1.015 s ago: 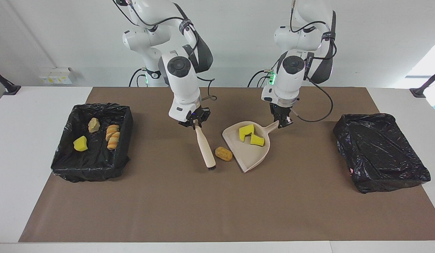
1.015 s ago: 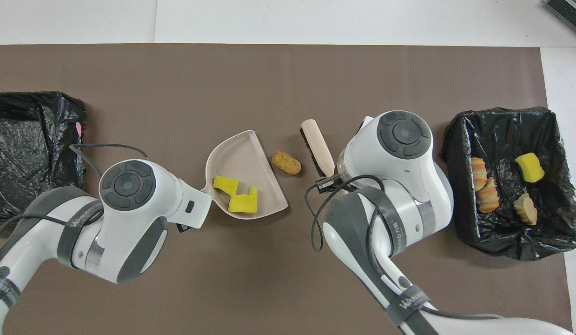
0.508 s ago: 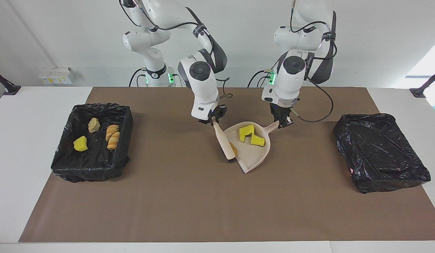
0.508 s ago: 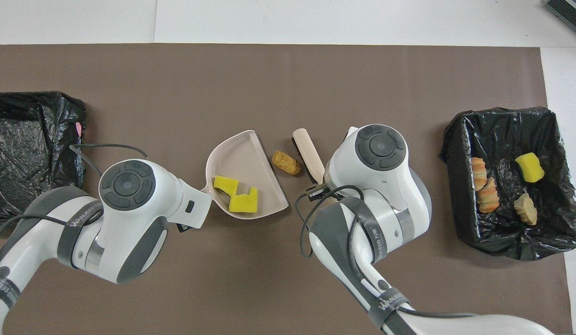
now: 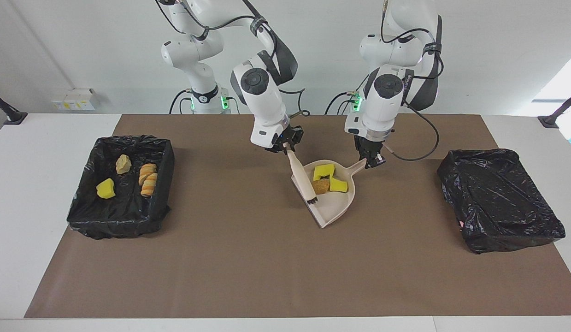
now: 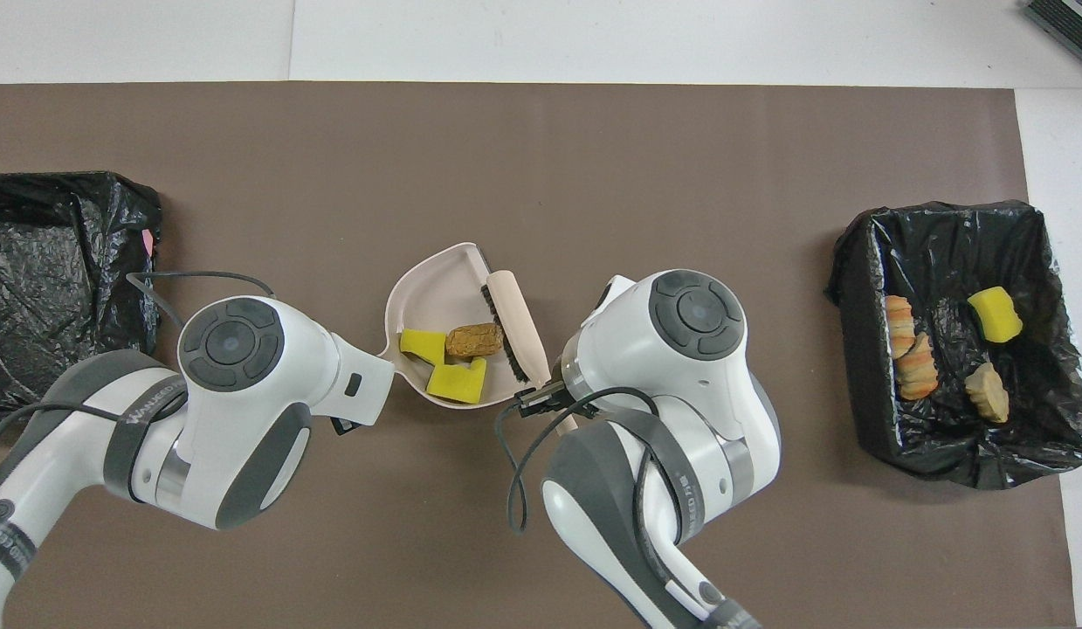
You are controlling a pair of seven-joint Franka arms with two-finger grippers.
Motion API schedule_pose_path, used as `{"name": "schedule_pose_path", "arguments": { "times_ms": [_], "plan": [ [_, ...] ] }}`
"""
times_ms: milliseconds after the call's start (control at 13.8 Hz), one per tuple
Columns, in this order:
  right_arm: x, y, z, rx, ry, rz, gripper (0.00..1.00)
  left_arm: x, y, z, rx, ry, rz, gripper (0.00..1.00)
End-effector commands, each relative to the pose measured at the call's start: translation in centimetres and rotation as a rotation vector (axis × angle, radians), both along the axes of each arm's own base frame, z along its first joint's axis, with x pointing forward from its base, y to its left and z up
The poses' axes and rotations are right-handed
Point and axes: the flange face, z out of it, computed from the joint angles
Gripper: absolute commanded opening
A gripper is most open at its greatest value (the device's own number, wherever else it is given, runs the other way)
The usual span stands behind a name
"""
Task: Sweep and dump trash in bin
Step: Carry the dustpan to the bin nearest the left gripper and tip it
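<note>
The beige dustpan (image 5: 333, 206) (image 6: 436, 284) lies mid-table, and my left gripper (image 5: 371, 162) is shut on its handle. In it sit two yellow sponge pieces of trash (image 5: 323, 171) (image 6: 458, 381) and a brown crusty chunk (image 5: 320, 186) (image 6: 472, 340). My right gripper (image 5: 285, 147) is shut on the handle of the beige brush (image 5: 299, 176) (image 6: 516, 321). The brush's black bristles rest inside the pan's mouth against the brown chunk. The black-lined bin (image 5: 119, 225) (image 6: 855, 306) at the right arm's end holds a yellow sponge piece (image 5: 105, 188), a tan chunk (image 5: 123, 163) and striped bread pieces (image 5: 148, 179).
A second black-bagged bin (image 5: 499, 198) (image 6: 51, 271) stands at the left arm's end of the table. A brown mat (image 5: 248, 267) covers the table between the bins. In the overhead view the arms' bodies hide both grippers.
My right arm swung the brush toward the dustpan and pushed the brown chunk from the mat into the pan. The left gripper and the dustpan stayed in place.
</note>
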Motion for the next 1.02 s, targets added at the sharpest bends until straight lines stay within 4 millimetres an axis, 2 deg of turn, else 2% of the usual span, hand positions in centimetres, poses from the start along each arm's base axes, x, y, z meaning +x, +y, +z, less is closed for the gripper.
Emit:
{"name": "schedule_pose_path", "arguments": {
  "times_ms": [0, 73, 218, 290, 363, 435, 580, 798, 943],
  "plan": [
    [-1.0, -2.6, 4.4, 0.01, 0.036, -0.069, 0.0, 0.8, 0.8, 0.1, -0.047, -0.029, 0.021, 0.0],
    [-1.6, -3.3, 5.5, -0.016, 0.054, -0.096, 0.0, 1.1, 1.0, 0.0, -0.062, -0.03, 0.033, 0.0],
    [-3.1, -4.1, 6.8, -0.145, 0.03, -0.149, 0.0, 2.1, 2.7, 1.2, -0.078, -0.056, 0.056, 0.0],
    [-4.7, -3.3, 7.2, -0.195, 0.022, -0.211, 0.0, 2.9, 4.2, 2.2, -0.079, -0.066, 0.057, 0.0],
    [-7.1, -1.3, 7.1, -0.216, 0.02, -0.246, 0.0, 3.6, 6.2, 3.0, -0.079, -0.073, 0.06, 0.0],
    [-8.8, -0.1, 7.1, -0.222, 0.007, -0.269, 0.0, 4.0, 7.9, 4.1, -0.079, -0.079, 0.054, 0.0],
    [-10.5, 0.5, 5.9, -0.24, 0.01, -0.266, 0.0, 5.2, 11.8, 6.5, -0.069, -0.045, 0.05, 0.0],
    [-14.2, 3.9, 3.9, -0.222, -0.02, -0.282, 0.0, 7.1, 18.5, 10.0, -0.075, -0.049, 0.027, 0.0],
    [-16.3, 6.4, 2.3, -0.219, -0.043, -0.295, 0.0, 8.0, 23.6, 11.1, -0.097, -0.06, 0.078, 0.0]
  ]
}}
